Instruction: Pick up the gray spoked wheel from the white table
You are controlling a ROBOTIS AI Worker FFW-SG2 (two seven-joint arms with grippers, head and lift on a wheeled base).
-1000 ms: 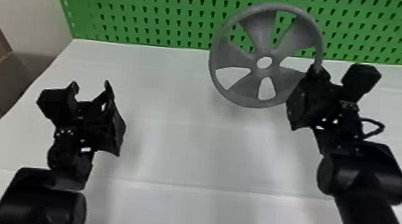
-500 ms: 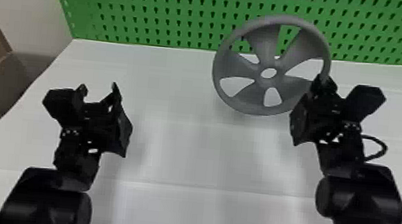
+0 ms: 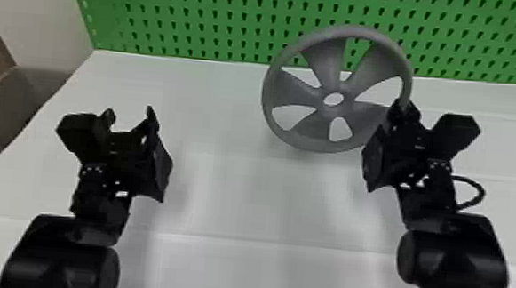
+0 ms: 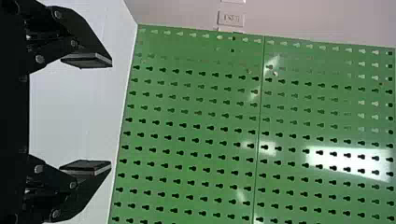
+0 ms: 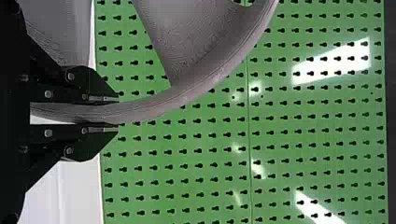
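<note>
In the head view my right gripper (image 3: 403, 110) is at the right side of the gray spoked wheel (image 3: 328, 71), shut on its rim. The wheel is held tilted over the far part of the white table (image 3: 231, 188). The right wrist view has the curved rim of the wheel (image 5: 159, 105) pinched between both fingers of my right gripper (image 5: 109, 114). On the left side of the head view, my left gripper (image 3: 132, 114) is open above the table with nothing between its fingers. Its two fingers stand wide apart in the left wrist view, where my left gripper (image 4: 111, 114) faces the green board.
A green pegboard (image 3: 193, 10) rises along the table's far edge, behind the wheel. A pale wall (image 3: 28, 5) stands at the far left. The two arms are well apart, with bare white tabletop between them.
The right gripper and the wheel have come nearer to the robot and a little to the left, with the wheel's tilt changing. The left arm has shifted slightly right and nearer.
</note>
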